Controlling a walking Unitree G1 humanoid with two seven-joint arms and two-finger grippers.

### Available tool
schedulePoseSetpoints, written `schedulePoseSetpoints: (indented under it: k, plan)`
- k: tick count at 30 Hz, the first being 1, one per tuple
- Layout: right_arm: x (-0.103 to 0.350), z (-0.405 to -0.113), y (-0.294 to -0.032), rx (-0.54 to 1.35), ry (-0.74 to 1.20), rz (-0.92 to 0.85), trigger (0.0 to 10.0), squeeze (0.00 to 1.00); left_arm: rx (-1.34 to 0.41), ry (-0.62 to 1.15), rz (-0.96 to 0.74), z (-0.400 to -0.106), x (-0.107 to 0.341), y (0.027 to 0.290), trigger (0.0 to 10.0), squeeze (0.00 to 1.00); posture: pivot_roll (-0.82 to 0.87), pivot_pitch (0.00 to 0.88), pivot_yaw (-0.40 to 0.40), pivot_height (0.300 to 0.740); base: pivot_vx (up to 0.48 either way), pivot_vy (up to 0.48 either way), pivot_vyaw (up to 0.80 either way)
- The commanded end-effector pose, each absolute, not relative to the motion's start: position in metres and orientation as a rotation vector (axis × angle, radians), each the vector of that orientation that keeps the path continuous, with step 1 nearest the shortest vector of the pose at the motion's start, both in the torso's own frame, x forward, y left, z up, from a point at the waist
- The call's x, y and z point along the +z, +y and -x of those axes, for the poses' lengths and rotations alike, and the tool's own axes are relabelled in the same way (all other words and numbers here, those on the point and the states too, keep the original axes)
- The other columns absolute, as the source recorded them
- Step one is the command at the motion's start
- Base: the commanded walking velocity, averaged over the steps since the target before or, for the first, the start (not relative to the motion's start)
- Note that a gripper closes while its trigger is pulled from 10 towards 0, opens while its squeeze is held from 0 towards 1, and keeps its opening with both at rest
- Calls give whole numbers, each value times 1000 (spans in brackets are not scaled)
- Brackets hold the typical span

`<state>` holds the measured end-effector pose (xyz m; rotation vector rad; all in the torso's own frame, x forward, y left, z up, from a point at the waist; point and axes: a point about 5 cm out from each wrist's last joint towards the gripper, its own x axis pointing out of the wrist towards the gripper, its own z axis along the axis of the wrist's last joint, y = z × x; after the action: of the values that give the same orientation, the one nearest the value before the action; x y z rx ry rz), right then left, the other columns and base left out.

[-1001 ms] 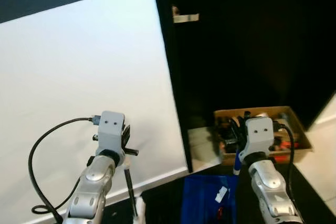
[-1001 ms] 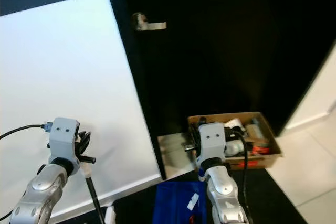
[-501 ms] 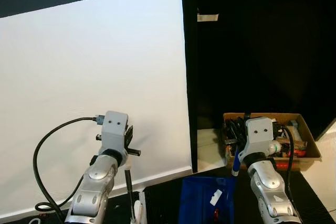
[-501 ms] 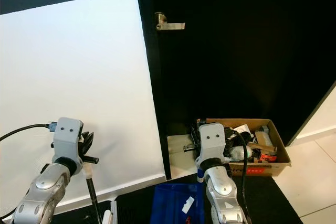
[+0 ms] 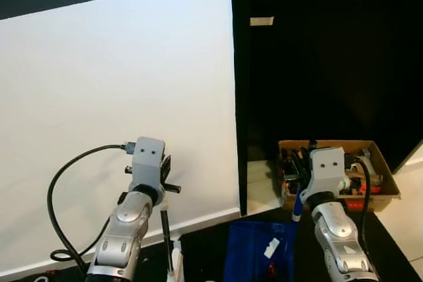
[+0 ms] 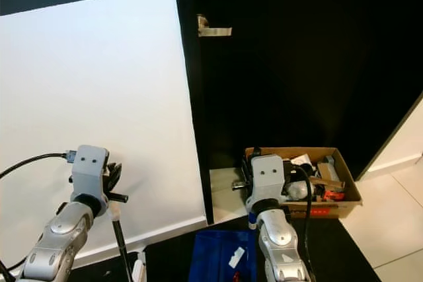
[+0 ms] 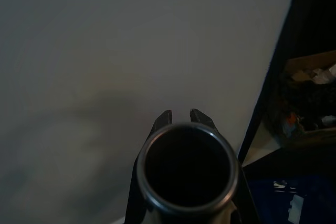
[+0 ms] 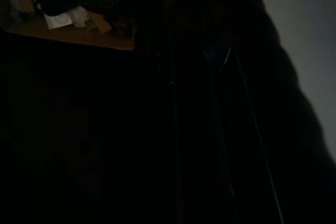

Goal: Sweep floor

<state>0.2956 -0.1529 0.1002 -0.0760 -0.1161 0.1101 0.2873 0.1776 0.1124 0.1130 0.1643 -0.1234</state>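
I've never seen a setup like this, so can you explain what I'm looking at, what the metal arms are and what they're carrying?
This is a humanoid robot sweeping a floor. The two wide pictures come from cameras in its head, looking down past its silver arms. The left gripper is closed around a thin black broom handle; the left wrist camera looks straight down that tube. The right arm holds up a blue dustpan by its handle, with scraps of litter in it. The right wrist picture is mostly dark. Ahead stand a white wall, a black door and a cardboard box of clutter on the floor.
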Motion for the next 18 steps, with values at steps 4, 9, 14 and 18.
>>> schedulePoseSetpoints:
  k: [4,9,14,18]
  plan:
    - [102,-295,-153,104,-131,74,10000,0,-111,141,-118,-289,115,177,10000,0,-26,102,120,740,259,-401,0]
    - [102,-295,-154,102,-130,75,10000,0,-108,140,-117,-290,115,177,10000,0,-26,102,120,740,262,-398,0]
    - [102,-295,-154,102,-129,77,10000,0,-105,141,-117,-290,115,177,10000,0,-27,104,121,740,277,-388,0]
    - [102,-295,-154,104,-130,77,10000,0,-102,141,-117,-290,115,178,10000,0,-27,104,121,740,295,-374,0]
